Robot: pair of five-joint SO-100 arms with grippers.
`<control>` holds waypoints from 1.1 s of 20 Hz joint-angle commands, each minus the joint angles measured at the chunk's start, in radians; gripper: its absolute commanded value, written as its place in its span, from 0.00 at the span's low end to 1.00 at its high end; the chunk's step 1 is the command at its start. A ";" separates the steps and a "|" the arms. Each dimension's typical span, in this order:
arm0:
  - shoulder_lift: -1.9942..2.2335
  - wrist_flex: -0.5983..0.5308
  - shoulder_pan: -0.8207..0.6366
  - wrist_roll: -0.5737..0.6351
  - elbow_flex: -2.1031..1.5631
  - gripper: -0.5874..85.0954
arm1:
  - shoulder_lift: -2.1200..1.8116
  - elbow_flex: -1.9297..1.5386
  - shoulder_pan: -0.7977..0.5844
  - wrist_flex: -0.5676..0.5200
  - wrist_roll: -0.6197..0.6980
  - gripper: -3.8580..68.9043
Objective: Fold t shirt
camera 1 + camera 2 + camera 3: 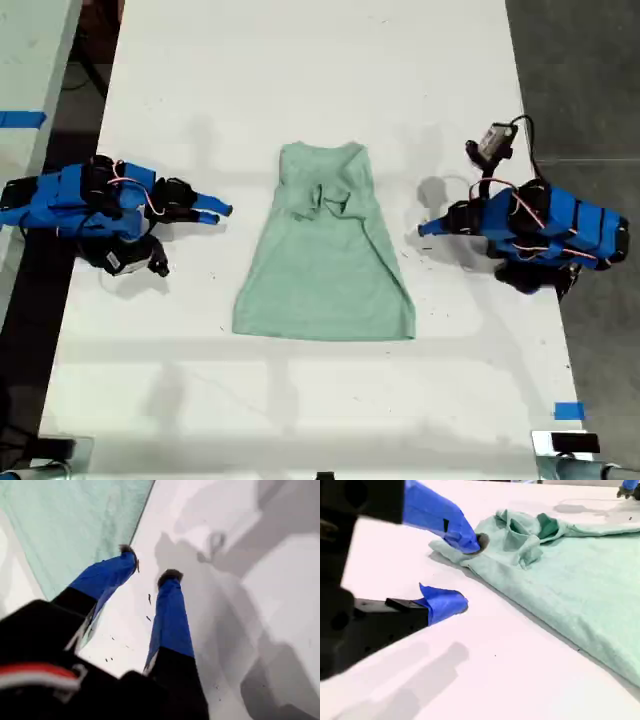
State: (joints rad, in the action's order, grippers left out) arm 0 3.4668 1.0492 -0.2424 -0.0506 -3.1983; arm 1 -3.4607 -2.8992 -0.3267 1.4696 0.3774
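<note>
one t shirt point(325, 250), two open tools

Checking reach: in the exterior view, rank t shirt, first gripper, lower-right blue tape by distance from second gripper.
1. t shirt, centre, beside my second gripper.
2. my first gripper, exterior view's right.
3. blue tape, exterior view's lower right.

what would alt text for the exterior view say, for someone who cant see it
A small mint-green t shirt lies flat on a white table, neck away from the camera, hem nearer, wrinkled near the top. A blue robot arm rests on each side: my second hand at the exterior view's left, my first hand at its right, both open and off the cloth.
</note>
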 commanded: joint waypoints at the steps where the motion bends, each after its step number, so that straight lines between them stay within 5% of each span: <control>1: 0.040 0.006 -0.018 0.023 -0.018 0.18 | 0.015 0.069 0.084 0.008 -0.015 0.32; 8: 0.040 0.006 -0.021 0.023 -0.018 0.18 | 0.061 0.114 0.101 -0.009 0.020 0.33; 12: 0.040 0.006 -0.021 0.026 -0.018 0.18 | 0.437 0.380 0.308 -0.015 0.049 0.42; 18: 0.038 0.006 -0.018 0.028 -0.018 0.18 | 1.091 0.614 0.601 -0.175 -0.040 0.44; 22: 0.040 0.006 -0.014 0.023 -0.018 0.18 | 1.173 0.545 0.621 -0.319 -0.069 0.46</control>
State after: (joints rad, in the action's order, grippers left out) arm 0 3.5005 1.0492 -0.2531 -0.0261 -3.1983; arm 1 -2.2948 -2.3608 0.2838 1.2180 0.3237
